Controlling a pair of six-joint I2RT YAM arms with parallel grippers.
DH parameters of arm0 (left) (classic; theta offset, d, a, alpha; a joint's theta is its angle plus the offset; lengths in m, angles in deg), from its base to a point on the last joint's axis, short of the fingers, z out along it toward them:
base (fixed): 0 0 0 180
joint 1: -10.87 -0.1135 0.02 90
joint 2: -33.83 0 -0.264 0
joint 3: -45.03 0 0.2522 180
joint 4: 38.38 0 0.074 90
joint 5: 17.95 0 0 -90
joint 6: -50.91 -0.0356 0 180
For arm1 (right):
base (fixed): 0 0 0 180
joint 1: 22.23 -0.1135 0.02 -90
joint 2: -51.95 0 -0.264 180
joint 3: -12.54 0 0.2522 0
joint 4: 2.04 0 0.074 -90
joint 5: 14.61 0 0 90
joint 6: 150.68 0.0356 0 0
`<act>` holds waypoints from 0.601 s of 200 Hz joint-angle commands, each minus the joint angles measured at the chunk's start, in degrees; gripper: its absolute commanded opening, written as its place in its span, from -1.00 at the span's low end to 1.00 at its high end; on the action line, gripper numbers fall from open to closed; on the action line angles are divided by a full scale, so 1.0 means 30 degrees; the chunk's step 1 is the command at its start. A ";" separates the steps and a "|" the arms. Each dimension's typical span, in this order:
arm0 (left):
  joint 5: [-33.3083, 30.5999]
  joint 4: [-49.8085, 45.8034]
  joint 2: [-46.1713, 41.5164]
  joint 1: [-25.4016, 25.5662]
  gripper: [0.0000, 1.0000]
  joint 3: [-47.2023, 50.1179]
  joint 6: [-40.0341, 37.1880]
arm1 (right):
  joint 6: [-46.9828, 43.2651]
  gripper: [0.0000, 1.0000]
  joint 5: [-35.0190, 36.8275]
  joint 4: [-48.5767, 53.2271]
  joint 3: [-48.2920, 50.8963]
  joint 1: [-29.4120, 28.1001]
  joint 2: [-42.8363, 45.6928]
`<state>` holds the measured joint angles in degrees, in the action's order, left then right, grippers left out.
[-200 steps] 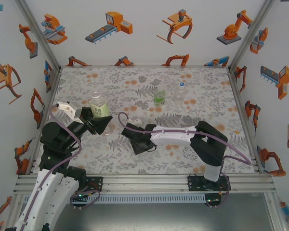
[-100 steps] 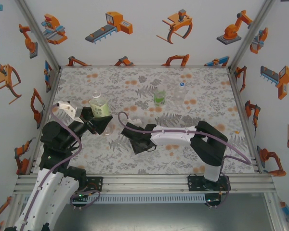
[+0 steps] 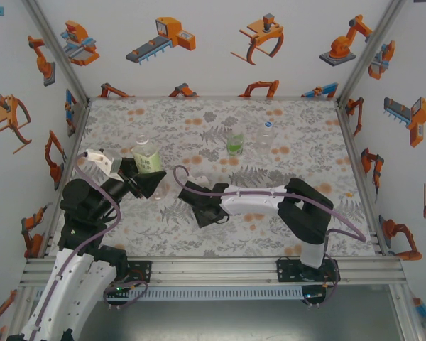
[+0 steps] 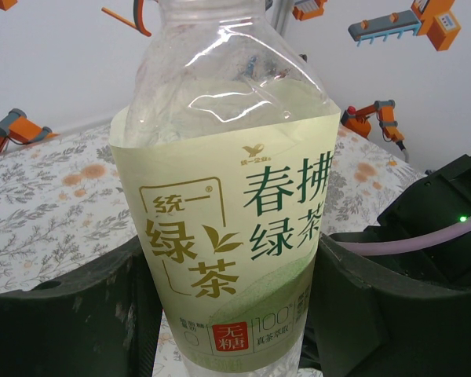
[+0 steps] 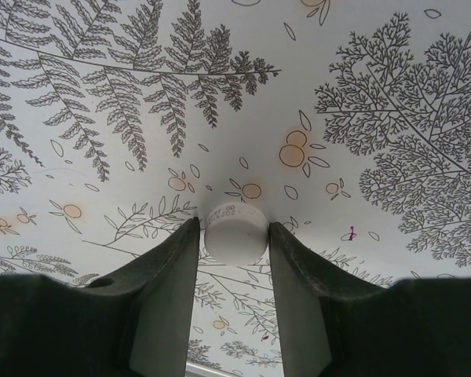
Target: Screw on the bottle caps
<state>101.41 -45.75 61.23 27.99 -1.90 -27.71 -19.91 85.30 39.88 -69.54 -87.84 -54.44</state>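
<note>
My left gripper point(image 4: 231, 314) is shut on the bottle with the pale yellow-green label point(image 4: 228, 236); both fingers press its sides. From above, this bottle point(image 3: 146, 158) is held upright above the table at the left with its mouth uncapped, the left gripper point(image 3: 148, 177) around its lower part. My right gripper point(image 5: 235, 236) is low over the table, closing on a small white bottle cap point(image 5: 235, 234) that rests on the patterned surface. From above, the right gripper point(image 3: 193, 190) lies just right of the held bottle.
A bottle with a bright green label point(image 3: 235, 142) and a nearly plain clear bottle point(image 3: 267, 135) stand upright at the back middle. The fern-patterned table point(image 3: 284, 234) is walled at the left, right and back.
The right arm's elbow has shifted slightly to the left. The left arm and its bottle have not moved.
</note>
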 commanded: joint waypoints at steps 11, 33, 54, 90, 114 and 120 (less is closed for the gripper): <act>-0.0028 0.0280 -0.0169 0.0005 -1.00 -0.0165 0.0251 | 0.0352 -0.22 0.0036 0.0477 -0.0413 0.0101 -0.0485; -0.0003 0.0271 -0.0169 -0.0007 -1.00 -0.0164 0.0249 | 0.0354 -0.24 0.0007 0.0500 -0.0433 0.0129 -0.0493; 0.0010 0.0251 -0.0219 0.0004 -1.00 -0.0163 0.0250 | 0.0354 -0.26 0.0036 0.0529 -0.0443 0.0103 -0.0426; -0.0031 0.0184 -0.0182 0.0004 -1.00 -0.0189 0.0221 | 0.0278 -0.24 -0.0162 0.0828 -0.0729 0.0095 -0.0598; -0.0009 0.0183 -0.0224 0.0001 -1.00 -0.0148 0.0251 | 0.0280 -0.21 -0.0301 0.0866 -0.0794 0.0100 -0.0726; -0.0012 0.0162 -0.0176 0.0005 -1.00 -0.0148 0.0247 | 0.0274 -0.21 -0.0337 0.0859 -0.0814 0.0110 -0.0741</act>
<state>101.41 -46.05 61.23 27.99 -1.90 -27.73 -19.93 85.08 41.00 -70.87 -87.70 -55.38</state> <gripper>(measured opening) 0.599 0.388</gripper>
